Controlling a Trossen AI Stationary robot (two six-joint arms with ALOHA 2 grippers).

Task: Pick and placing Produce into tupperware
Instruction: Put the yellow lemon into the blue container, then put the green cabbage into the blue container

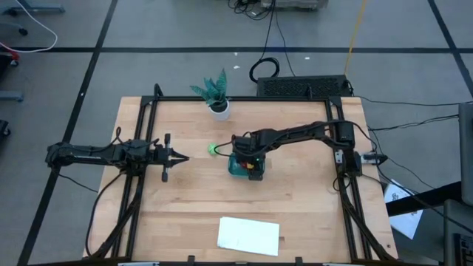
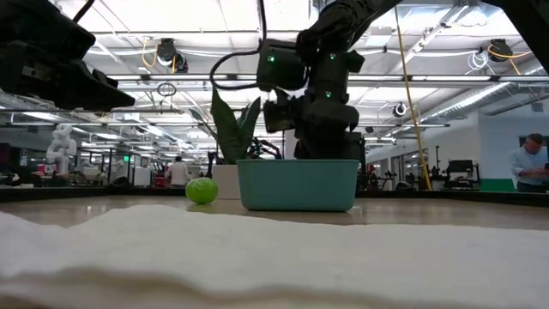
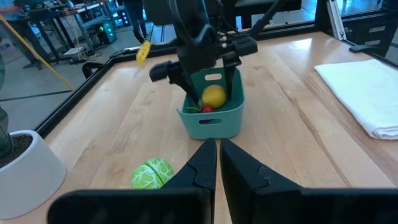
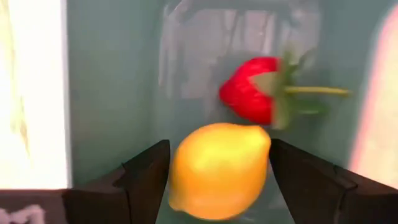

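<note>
the floor (image 1: pixel 170 29) around the table is grey, crossed by dark lines, with black and yellow cables (image 1: pixel 275 29) trailing over it behind the table's far edge. seen level across the table, the room behind is a wide open hall with a white ceiling, long light strips (image 2: pixel 480 93) and exposed ducts (image 2: pixel 163 53). workbenches and equipment (image 2: pixel 129 167) stand far off, and a person (image 2: pixel 527 163) stands at the far right by a pale wall.
</note>
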